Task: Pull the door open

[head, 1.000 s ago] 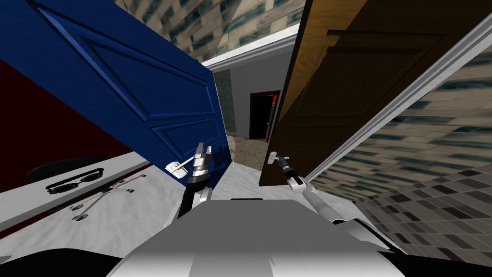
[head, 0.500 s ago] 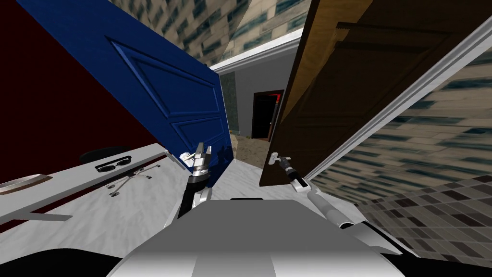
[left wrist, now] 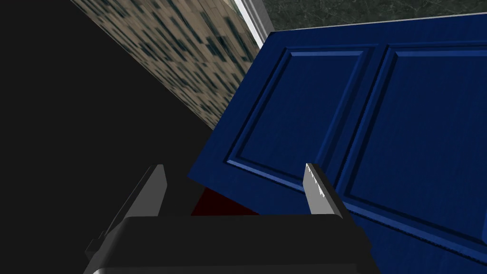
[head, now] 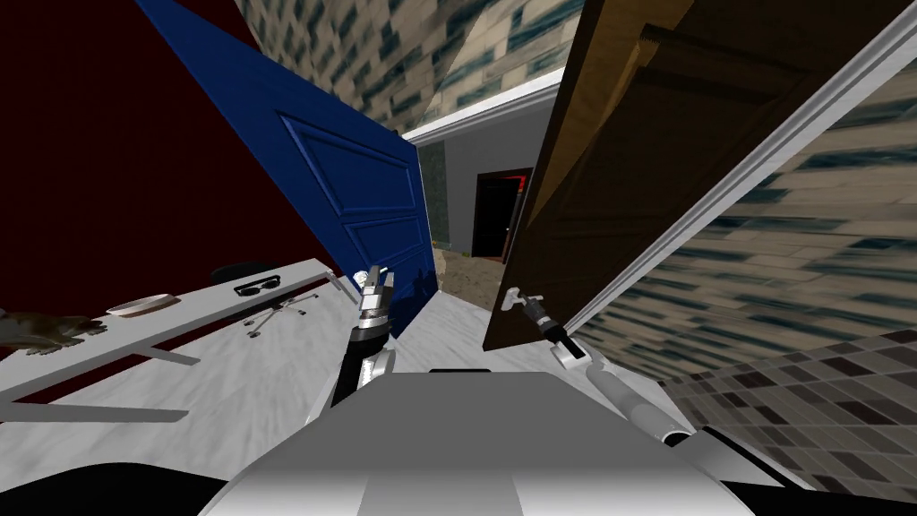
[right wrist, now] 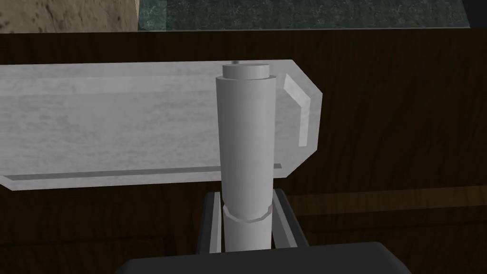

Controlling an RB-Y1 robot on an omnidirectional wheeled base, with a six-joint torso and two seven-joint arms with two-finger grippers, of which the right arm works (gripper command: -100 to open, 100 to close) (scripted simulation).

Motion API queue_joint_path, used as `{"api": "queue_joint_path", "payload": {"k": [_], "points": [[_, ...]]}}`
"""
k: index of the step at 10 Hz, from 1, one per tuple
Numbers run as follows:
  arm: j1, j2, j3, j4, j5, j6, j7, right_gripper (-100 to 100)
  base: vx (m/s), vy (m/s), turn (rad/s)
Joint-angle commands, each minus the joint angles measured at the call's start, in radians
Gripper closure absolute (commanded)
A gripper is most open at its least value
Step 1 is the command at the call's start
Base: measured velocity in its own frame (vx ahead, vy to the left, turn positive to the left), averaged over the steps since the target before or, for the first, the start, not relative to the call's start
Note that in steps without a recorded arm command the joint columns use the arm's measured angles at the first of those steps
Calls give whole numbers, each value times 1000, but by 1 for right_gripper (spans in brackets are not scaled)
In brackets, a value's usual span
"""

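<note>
The brown panelled door (head: pixel 645 161) stands ajar to my right, its edge toward me. Its grey lever handle (right wrist: pixel 245 142) juts from a grey backplate (right wrist: pixel 119 119). My right gripper (right wrist: pixel 246 200) is shut on that lever, one finger (right wrist: pixel 212 223) pressing each side; in the head view the right gripper (head: pixel 528 305) sits at the door's edge beside the handle (head: pixel 512 297). My left gripper (head: pixel 376 279) is raised by the blue door (head: pixel 358 188), close to its small handle (head: pixel 361 278). In the left wrist view the left gripper (left wrist: pixel 235 171) is open with nothing between its fingers, facing the blue door (left wrist: pixel 380 119).
A white desk (head: pixel 206 309) at the left carries sunglasses (head: pixel 257 287), a dish (head: pixel 139 306) and a brown object (head: pixel 40 330). Between the two doors a passage leads to a far doorway (head: pixel 491 215). A white door frame (head: pixel 743 170) and tiled wall (head: pixel 806 269) close off the right.
My head view has swung, so the desk and blue door sit further right and look smaller. My right arm reaches out a little more, still gripping the brown door's handle.
</note>
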Motion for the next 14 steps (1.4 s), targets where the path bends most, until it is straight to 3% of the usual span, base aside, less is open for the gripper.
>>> {"api": "queue_joint_path", "payload": {"k": [1, 2, 9, 11, 12, 13, 14], "points": [[17, -28, 12, -6, -4, -25, -18, 100, -181, -82, 58], [10, -14, 11, -7, -1, -12, -10, 100, -81, -29, 12], [51, -92, 58, 20, -5, -137, -68, 100, -194, -111, 156], [59, -107, 67, 25, -5, -161, -79, 100, -203, -107, 100], [53, -98, 71, 26, -2, -154, -76, 100, -91, -33, 24], [61, -110, 80, 39, 0, -185, -87, 100, -129, -63, 127], [63, -114, 82, 42, 1, -194, -90, 100, -192, -109, 172]]}}
